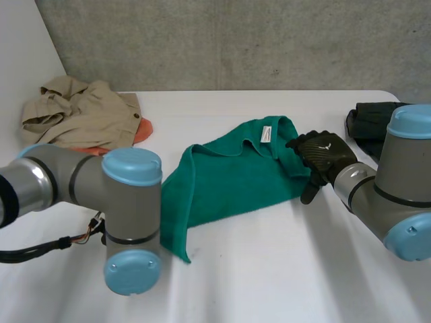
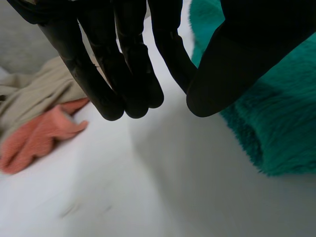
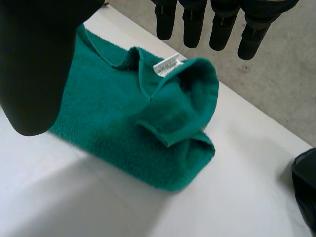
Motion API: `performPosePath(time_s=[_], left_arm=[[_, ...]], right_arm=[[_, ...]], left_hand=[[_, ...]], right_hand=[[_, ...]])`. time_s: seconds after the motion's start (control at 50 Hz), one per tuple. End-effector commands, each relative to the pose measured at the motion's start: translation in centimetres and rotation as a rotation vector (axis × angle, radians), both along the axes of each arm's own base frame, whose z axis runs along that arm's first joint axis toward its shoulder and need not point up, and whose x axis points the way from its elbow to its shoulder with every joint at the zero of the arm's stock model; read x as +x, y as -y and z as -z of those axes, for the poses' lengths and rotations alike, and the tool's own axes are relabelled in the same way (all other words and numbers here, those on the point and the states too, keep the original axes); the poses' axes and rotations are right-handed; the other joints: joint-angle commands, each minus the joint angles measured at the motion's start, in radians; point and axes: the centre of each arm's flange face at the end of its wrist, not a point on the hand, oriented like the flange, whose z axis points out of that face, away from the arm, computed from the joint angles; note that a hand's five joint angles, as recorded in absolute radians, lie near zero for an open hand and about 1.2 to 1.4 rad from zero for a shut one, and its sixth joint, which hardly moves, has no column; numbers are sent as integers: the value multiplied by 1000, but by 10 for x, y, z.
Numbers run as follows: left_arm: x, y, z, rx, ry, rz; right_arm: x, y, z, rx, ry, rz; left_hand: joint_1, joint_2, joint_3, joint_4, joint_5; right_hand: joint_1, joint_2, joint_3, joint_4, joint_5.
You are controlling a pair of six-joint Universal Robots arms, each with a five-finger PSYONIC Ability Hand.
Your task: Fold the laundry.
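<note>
Loosely open, the right hand (image 1: 323, 155) perhaps touches the green towel (image 1: 229, 183).

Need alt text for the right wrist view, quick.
A rumpled green terry towel lies on the white table near the open right robot hand, its corner with a white label bunched up. A black object sits apart from it.

The black left hand (image 2: 123, 59) is hanging over the white surface (image 2: 163, 187) with its fingers straight and apart from its thumb. A fluffy green towel (image 2: 276, 123) is lying just beside the thumb. A crumpled orange cloth (image 2: 39, 136) is lying past the fingertips, touching a beige cloth (image 2: 34, 94).
</note>
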Motion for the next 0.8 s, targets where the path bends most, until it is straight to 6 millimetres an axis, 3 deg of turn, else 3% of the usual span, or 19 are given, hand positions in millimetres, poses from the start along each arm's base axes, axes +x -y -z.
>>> performPosePath(time_s=[0.02, 0.1, 0.12, 0.14, 0.18, 0.22, 0.28, 0.46, 0.54, 0.56, 0.62, 0.66, 0.72, 0.8], left_arm=[[5, 3, -11, 141, -94, 122], [14, 2, -23, 170, -135, 82], [16, 2, -26, 172, -147, 75], [18, 0, -33, 168, -181, 65], [18, -4, -37, 176, -210, 67], [13, -9, -37, 190, -242, 105], [6, -14, -32, 207, -241, 153], [-1, -19, -5, 221, -120, 187], [-5, -16, 2, 207, -98, 199], [-6, -15, 3, 203, -96, 202], [-8, -10, 6, 182, -94, 206], [-7, -3, 4, 161, -93, 196], [-2, 3, -1, 145, -88, 175], [1, 1, -31, 85, -124, 178]], right_arm=[[13, 8, -13, -37, 22, -93], [15, 13, -15, -39, -15, -112], [14, 12, -15, -34, -21, -112], [14, 11, -14, -22, -32, -116], [14, 9, -12, -7, -39, -121], [14, 8, -10, 3, -42, -122], [16, 6, -6, 12, -51, -130], [11, 5, 2, 36, -58, -119], [8, 6, 4, 43, -60, -112], [8, 5, 4, 43, -60, -112], [9, 4, 6, 49, -61, -115], [10, 3, 6, 50, -63, -119], [11, 4, 3, 37, -62, -123], [16, 9, -8, -11, -50, -135]], left_hand=[[265, 284, 298, 292, 296], [265, 284, 298, 292, 296], [128, 147, 162, 156, 160], [-225, -206, -191, -197, -193], [-550, -531, -516, -522, -518], [-701, -682, -667, -673, -669], [-704, -685, -670, -676, -673], [-639, -620, -606, -612, -608], [-505, -486, -471, -477, -473], [-438, -418, -404, -410, -406], [46, 65, 80, 74, 77], [264, 283, 298, 292, 295], [265, 284, 298, 292, 296], [265, 284, 298, 292, 296]], right_hand=[[-46, -31, -30, -38, -48], [-46, -31, -30, -38, -48], [-46, -31, -30, -38, -48], [-46, -31, -30, -38, -48], [-46, -31, -30, -38, -48], [-46, -31, -30, -38, -48], [-46, -31, -30, -38, -48], [-46, -31, -30, -38, -48], [-46, -31, -30, -38, -48], [-46, -31, -30, -38, -48], [-46, -31, -30, -38, -48], [-46, -31, -30, -38, -48], [-46, -31, -30, -38, -48], [-46, -31, -30, -38, -48]])
